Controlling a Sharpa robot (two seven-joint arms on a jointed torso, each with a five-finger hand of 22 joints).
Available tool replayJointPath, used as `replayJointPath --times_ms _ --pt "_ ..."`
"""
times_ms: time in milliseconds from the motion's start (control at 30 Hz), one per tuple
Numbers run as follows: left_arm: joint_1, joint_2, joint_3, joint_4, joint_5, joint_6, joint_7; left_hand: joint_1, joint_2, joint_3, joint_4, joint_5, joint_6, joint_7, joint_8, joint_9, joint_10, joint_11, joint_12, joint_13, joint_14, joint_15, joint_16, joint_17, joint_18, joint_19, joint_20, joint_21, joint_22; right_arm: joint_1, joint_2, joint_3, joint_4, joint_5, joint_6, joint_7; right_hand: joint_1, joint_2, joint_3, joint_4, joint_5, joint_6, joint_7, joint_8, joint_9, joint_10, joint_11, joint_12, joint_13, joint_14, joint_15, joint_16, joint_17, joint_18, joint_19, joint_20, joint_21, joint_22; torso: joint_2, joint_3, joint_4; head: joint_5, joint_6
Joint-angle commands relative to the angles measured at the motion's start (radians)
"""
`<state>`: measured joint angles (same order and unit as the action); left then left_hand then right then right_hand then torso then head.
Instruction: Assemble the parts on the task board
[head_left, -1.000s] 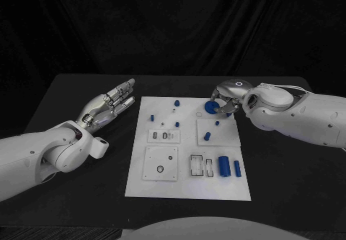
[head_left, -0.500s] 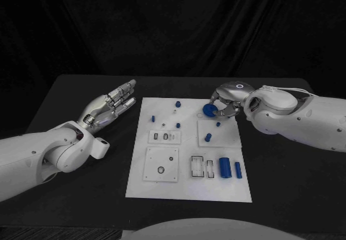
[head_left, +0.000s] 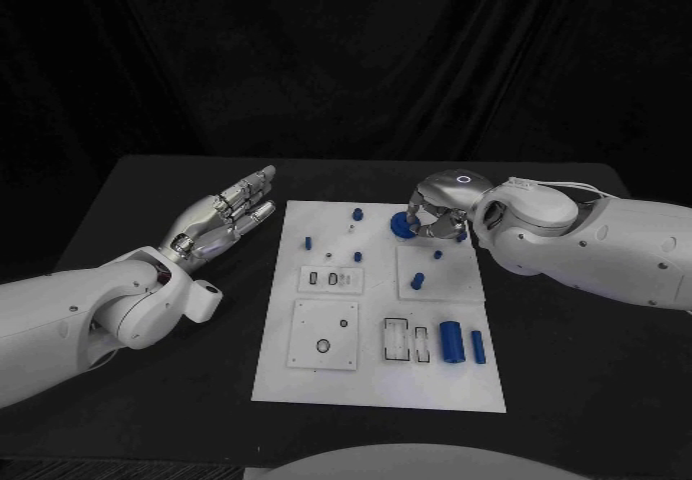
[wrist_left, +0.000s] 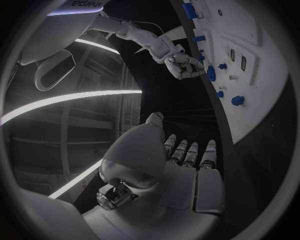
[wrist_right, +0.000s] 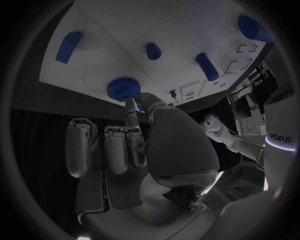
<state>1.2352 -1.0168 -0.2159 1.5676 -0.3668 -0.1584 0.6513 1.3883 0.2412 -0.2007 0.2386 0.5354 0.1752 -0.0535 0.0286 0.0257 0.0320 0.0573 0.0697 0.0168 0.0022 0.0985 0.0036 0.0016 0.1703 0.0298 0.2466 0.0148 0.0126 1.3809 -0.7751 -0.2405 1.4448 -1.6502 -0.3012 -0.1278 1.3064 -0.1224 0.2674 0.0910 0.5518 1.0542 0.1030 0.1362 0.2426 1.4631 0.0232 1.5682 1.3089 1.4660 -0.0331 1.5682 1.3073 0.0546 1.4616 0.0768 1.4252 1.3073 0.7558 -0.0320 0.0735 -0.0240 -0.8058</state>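
1. Right hand (head_left: 433, 212) has its fingers (wrist_right: 132, 116) pinched on a blue gear (wrist_right: 125, 89), a round, flat disc with a ribbed edge. It sits right at the far edge of the task board (head_left: 378, 375), low enough that I honestly can't tell if it's touching the plate or just off it.
2. In the right wrist view the rest of that hand's fingers are curled down beside the pinch, not touching anything.
3. Left hand (head_left: 221, 216) is over the black worktop (head_left: 577, 350) just beside the board's left side, palm facing sideways, fingers (wrist_left: 190, 152) straight and spread, holding nothing.
4. The board is a white rectangular plate in the middle of the worktop, with smaller raised white squares on it and dark-outlined slots.
5. Other blue parts: a small peg (head_left: 355, 212) near the far edge, another peg (head_left: 306, 240) by the left side, and two short ones (head_left: 417, 281) on the right-hand square.
6. Near the right front corner, a fat blue cylinder (head_left: 450, 341) lies beside a thinner blue rod (head_left: 477, 347), close but apart.
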Motion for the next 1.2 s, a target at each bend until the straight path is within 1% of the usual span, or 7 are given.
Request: replayJointPath --times_ms 33,100,167,200,300,400,1200 --pt "0.003 0.004 0.001 0.002 0.0 0.011 0.01 0.009 0.0 -0.002 -0.006 0.006 0.002 0.008 0.002 0.001 0.001 0.007 0.004 0.001 -0.002 0.007 -0.004 -0.002 0.012 0.0 0.007 0.007 0.002 0.002 0.008 0.001 -0.008 0.005 0.017 0.0 0.005 -0.005 0.005 0.0 -0.005 -0.006 -0.001 -0.005 0.0 0.108 0.004 0.003 0.262 0.105 -0.001 0.003 0.264 -0.014 0.013 -0.001 0.003 0.195 0.001 0.001 0.0008 -0.002 -0.001" --pt "0.003 0.004 0.001 0.002 0.0 0.011 0.009 0.009 0.0 -0.002 -0.006 0.006 0.002 0.008 0.002 0.001 0.001 0.007 0.004 0.001 -0.002 0.007 -0.004 -0.002 0.012 0.0 0.007 0.007 0.002 0.002 0.012 0.001 -0.013 0.005 0.021 -0.001 0.005 -0.005 0.006 0.0 -0.004 -0.003 -0.001 -0.004 0.001 0.108 0.004 0.003 0.262 0.105 -0.002 0.003 0.264 -0.014 0.012 -0.001 0.0 0.194 0.001 0.0011 0.0007 -0.002 0.0" --pt "0.003 0.003 0.001 0.002 0.0 0.011 0.009 0.009 0.0 -0.002 -0.006 0.006 0.002 0.008 0.002 0.001 0.001 0.007 0.004 0.001 -0.002 0.007 -0.004 -0.002 0.012 0.0 0.007 0.007 0.002 0.002 0.015 0.0 -0.015 0.005 0.022 -0.005 0.0 -0.01 0.006 0.002 -0.058 -0.021 0.006 -0.019 -0.004 0.108 0.009 0.003 0.262 0.105 0.002 0.003 0.264 -0.013 0.009 0.001 -0.005 0.193 0.001 0.0009 0.0009 -0.001 0.002" --pt "0.003 0.003 0.001 0.002 0.0 0.012 0.009 0.009 0.0 -0.002 -0.006 0.006 0.002 0.008 0.002 0.001 0.001 0.007 0.004 0.001 -0.002 0.007 -0.004 -0.002 0.012 0.0 0.007 0.007 0.002 0.002 0.015 0.0 -0.015 0.005 0.021 -0.007 -0.009 -0.011 -0.002 0.01 -0.155 -0.049 0.016 -0.038 -0.013 0.108 0.019 0.003 0.262 0.105 0.01 0.003 0.264 -0.011 0.003 0.006 -0.014 0.19 0.001 0.0007 0.0009 -0.001 0.003" --pt "0.003 0.002 0.001 0.003 0.0 0.012 0.009 0.009 0.0 -0.002 -0.007 0.007 0.001 0.007 0.002 0.001 0.001 0.009 0.004 0.001 -0.002 0.008 -0.004 -0.002 0.012 0.0 0.007 0.007 0.002 0.002 0.015 0.0 -0.015 0.005 0.01 -0.011 -0.021 -0.012 -0.017 0.021 -0.272 -0.086 0.024 -0.063 -0.027 0.108 0.025 0.003 0.262 0.105 0.016 0.003 0.264 -0.01 0.002 0.013 -0.016 0.19 0.001 -0.0001 0.0002 0.001 0.004" --pt "0.003 0.001 0.001 0.003 0.0 0.012 0.009 0.009 0.0 -0.002 -0.007 0.007 0.001 0.007 0.002 0.001 0.001 0.009 0.004 0.001 -0.002 0.008 -0.004 -0.002 0.012 0.0 0.007 0.007 0.002 0.002 0.016 0.001 -0.016 0.005 0.0 -0.014 -0.027 -0.01 -0.029 0.029 -0.302 -0.124 0.028 -0.075 -0.042 0.108 0.021 0.003 0.262 0.105 0.014 0.003 0.264 -0.01 0.004 0.015 -0.016 0.192 0.002 -0.0007 0.0014 0.001 0.006" --pt "0.003 0.009 0.001 -0.003 0.0 0.02 0.008 0.011 0.001 -0.001 -0.009 0.01 0.002 0.008 0.002 0.001 0.002 0.012 0.005 0.001 -0.002 0.011 -0.004 -0.002 0.011 0.001 0.009 0.007 0.002 0.001 0.04 0.0 -0.077 0.005 0.027 -0.033 -0.016 0.008 -0.042 0.032 -0.284 -0.163 0.027 -0.063 -0.072 0.108 0.014 0.003 0.262 0.105 0.008 0.003 0.264 -0.012 0.01 0.008 -0.01 0.197 0.002 0.0001 0.0004 -0.003 0.001"
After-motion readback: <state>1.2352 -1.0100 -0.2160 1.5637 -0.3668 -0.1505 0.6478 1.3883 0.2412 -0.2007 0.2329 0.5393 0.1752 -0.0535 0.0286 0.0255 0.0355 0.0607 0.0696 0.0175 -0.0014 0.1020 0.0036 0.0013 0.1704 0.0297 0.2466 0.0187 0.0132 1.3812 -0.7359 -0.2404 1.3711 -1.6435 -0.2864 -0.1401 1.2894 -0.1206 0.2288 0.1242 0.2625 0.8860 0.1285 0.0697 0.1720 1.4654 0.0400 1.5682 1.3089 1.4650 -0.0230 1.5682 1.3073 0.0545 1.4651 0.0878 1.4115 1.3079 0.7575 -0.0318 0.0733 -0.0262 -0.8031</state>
